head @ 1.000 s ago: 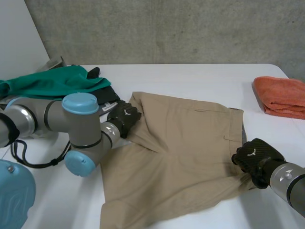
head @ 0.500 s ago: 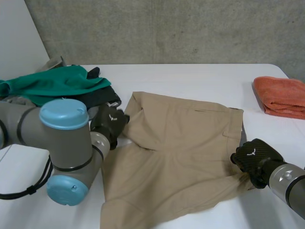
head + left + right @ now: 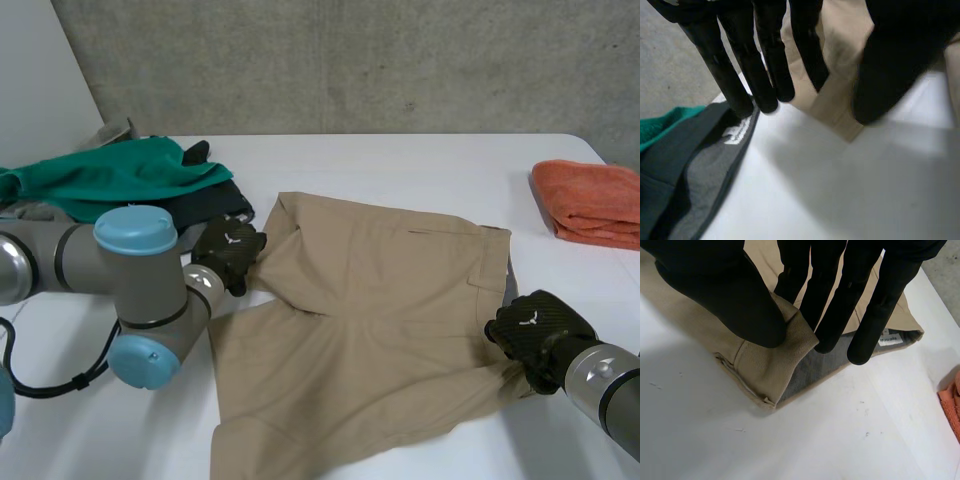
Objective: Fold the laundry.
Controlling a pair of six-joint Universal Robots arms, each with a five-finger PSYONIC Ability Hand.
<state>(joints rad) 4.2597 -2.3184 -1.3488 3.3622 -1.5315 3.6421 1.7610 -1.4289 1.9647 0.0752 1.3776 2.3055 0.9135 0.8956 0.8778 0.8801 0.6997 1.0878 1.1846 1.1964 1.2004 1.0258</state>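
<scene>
Tan shorts [image 3: 380, 320] lie spread flat on the white table [image 3: 400, 165]. My left hand [image 3: 228, 250] is at the shorts' left edge, near the far corner. In the left wrist view its fingers [image 3: 765, 50] are straight, with the thumb held apart. The shorts' edge [image 3: 840, 55] runs through the gap between them and rests on the table. My right hand [image 3: 530, 328] is at the right edge, near the front corner. In the right wrist view the thumb [image 3: 730, 290] and fingers pinch a fold of the tan cloth [image 3: 765, 365], showing its grey lining.
A green cloth [image 3: 110, 170] and a dark garment [image 3: 210, 205] lie at the far left, close beside my left hand. The dark garment [image 3: 695, 165] lies just past the left fingertips. A folded orange towel [image 3: 590, 200] sits at the far right.
My left hand has moved left with the shorts' edge and its fingers have loosened. The left arm has swung round. The right hand and the rest of the shorts have stayed put.
</scene>
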